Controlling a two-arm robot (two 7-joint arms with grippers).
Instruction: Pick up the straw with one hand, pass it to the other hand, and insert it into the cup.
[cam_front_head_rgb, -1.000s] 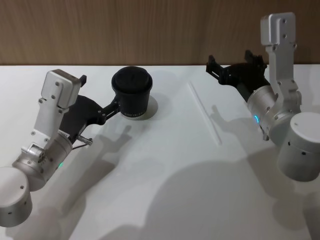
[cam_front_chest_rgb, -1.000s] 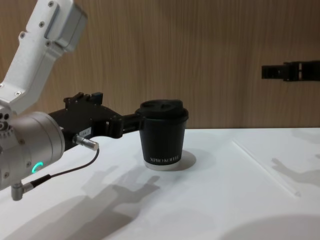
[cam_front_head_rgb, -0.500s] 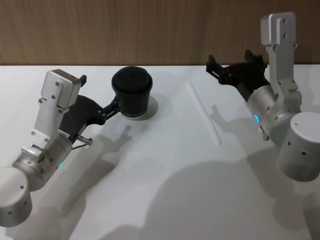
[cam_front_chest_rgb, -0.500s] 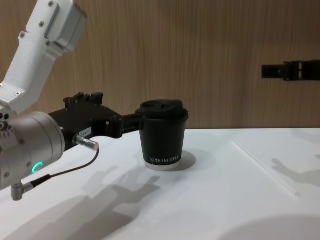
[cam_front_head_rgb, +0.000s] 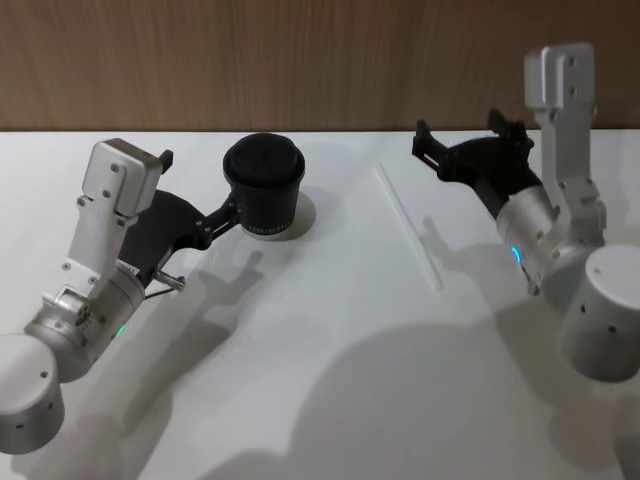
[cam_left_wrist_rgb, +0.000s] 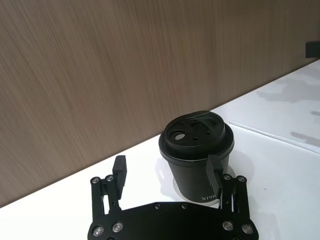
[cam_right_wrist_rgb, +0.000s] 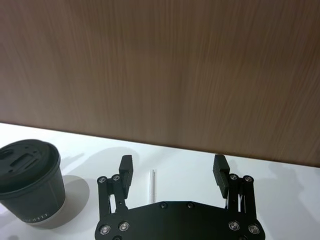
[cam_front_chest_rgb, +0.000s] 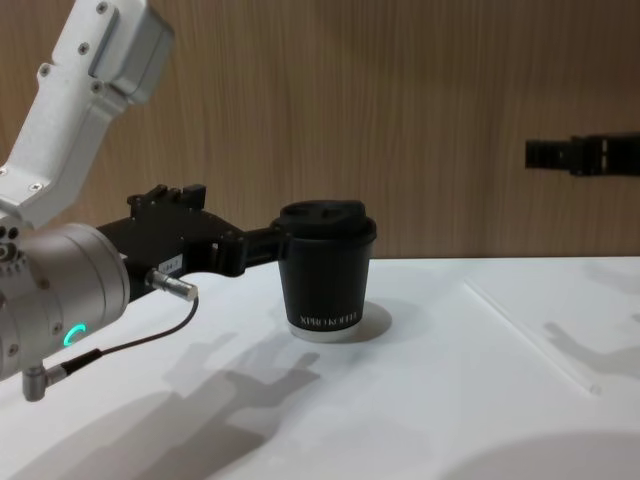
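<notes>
The black lidded cup (cam_front_head_rgb: 264, 185) stands upright on the white table (cam_front_head_rgb: 330, 330), left of centre. My left gripper (cam_front_head_rgb: 200, 185) is open beside it, with one fingertip (cam_left_wrist_rgb: 215, 170) close against the cup (cam_left_wrist_rgb: 196, 150) wall; I cannot tell whether they touch. The thin white straw (cam_front_head_rgb: 408, 225) lies flat on the table to the right of the cup (cam_front_chest_rgb: 328, 280). Above and to the right of the straw, my right gripper (cam_front_head_rgb: 462, 130) hovers open and empty. From its wrist, the straw (cam_right_wrist_rgb: 152, 182) shows between the spread fingers of the right gripper (cam_right_wrist_rgb: 172, 167). The straw (cam_front_chest_rgb: 530, 335) lies well below the right gripper (cam_front_chest_rgb: 545, 153).
A brown wooden wall (cam_front_head_rgb: 320, 60) closes off the back of the table. A thin black cable with a metal plug (cam_front_chest_rgb: 170, 285) hangs from my left arm. Bare white tabletop stretches between the cup and the straw and toward the front edge.
My right arm has shifted slightly and its gripper has dropped a little toward the straw. The left gripper, cup and straw have not moved.
</notes>
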